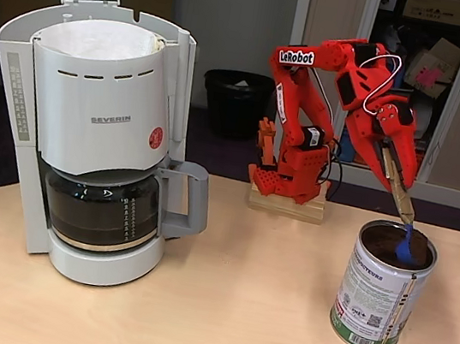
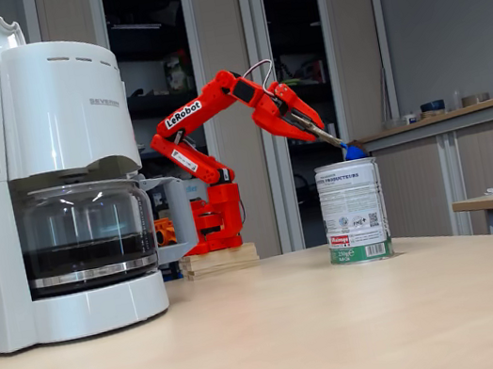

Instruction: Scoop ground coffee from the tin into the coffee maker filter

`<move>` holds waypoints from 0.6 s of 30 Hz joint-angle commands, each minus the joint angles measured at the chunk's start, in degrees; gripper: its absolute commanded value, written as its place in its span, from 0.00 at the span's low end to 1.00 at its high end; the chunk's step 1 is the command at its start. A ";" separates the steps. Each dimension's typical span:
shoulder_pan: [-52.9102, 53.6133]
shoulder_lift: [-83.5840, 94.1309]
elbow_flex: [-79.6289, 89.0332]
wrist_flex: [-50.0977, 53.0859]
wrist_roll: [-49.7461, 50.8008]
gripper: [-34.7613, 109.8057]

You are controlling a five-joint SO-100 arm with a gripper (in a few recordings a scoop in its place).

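Scooping step; gripper (image 1: 390, 158) is clamped on a wooden-handled blue scoop (image 1: 406, 243), whose bowl is raised with ground coffee (image 1: 388, 244) to the rim of the tin (image 1: 378, 291) near the table's (image 1: 218, 309) right edge; coffee maker (image 1: 99, 118) stands near the left edge, lid up, paper filter (image 1: 103, 39) exposed; next judged: lift level, carry across to the filter, avoid spilling.

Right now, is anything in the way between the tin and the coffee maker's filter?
Nothing visible but the arm's own base stands on the table between the tin and the coffee maker. Its lid is up and the white filter is open on top. The gripper holds a blue scoop of ground coffee at the tin's rim.
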 commanded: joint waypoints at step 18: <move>0.09 25.84 18.37 -3.25 12.22 0.24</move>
